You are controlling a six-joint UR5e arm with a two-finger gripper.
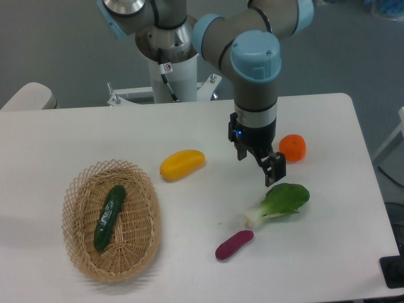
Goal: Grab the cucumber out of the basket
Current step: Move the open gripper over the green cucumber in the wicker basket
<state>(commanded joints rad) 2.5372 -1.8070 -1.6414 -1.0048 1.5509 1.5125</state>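
Note:
The dark green glossy cucumber (108,216) lies lengthwise inside the oval tan wicker basket (144,243) at the front left of the white table. My gripper (273,172) hangs well to the right of the basket, high above the table, and holds nothing. Its dark fingers are apart.
A yellow fruit (182,163) lies between the basket and the gripper. An orange fruit (293,147) sits right of the gripper. A bok choy (279,203) and a purple eggplant-like piece (234,244) lie below it. The arm's base (169,69) stands at the table's back.

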